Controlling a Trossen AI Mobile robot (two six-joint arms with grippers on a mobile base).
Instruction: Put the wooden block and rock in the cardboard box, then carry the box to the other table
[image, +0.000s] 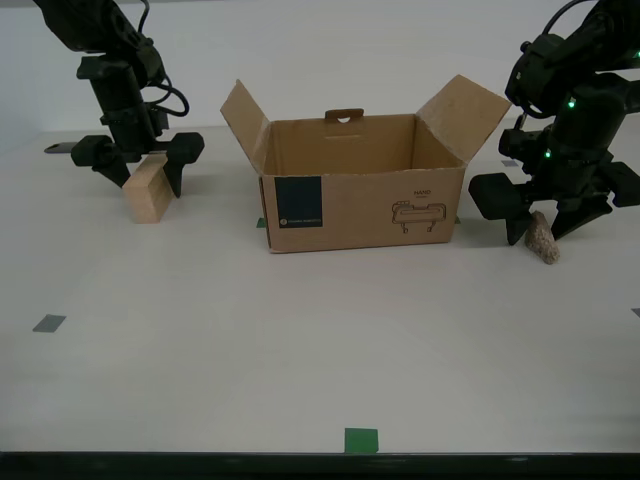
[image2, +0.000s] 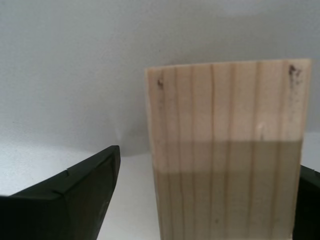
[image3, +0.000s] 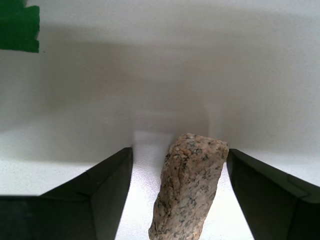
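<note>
At the exterior view's left my second gripper (image: 143, 163) straddles the wooden block (image: 148, 190) with its jaws spread, and in the second wrist view the block (image2: 227, 150) sits well toward one finger (image2: 75, 200) with a wide gap on the other side; the block looks tilted on the table (image: 300, 350), so closing off-centre could, I judge, push or tip it over rather than seat it squarely; between the arms stands the cardboard box (image: 360, 190), open, its side flaps splayed outward and a handle-slot tab standing at the back wall, and either flap could catch an arm swinging in low, so each load likely needs height first; scraps of green tape (image: 361, 439) and grey tape (image: 48, 323) lie flat on the table and block nothing; at the exterior view's right my first gripper (image: 545, 212) hangs wide apart around the rock (image: 543, 237), which stands leaning on the table just beside the box; the rock (image3: 190, 187) is rough and irregular, so the jaws may meet it unevenly and let it twist or slip out mid-lift.
</note>
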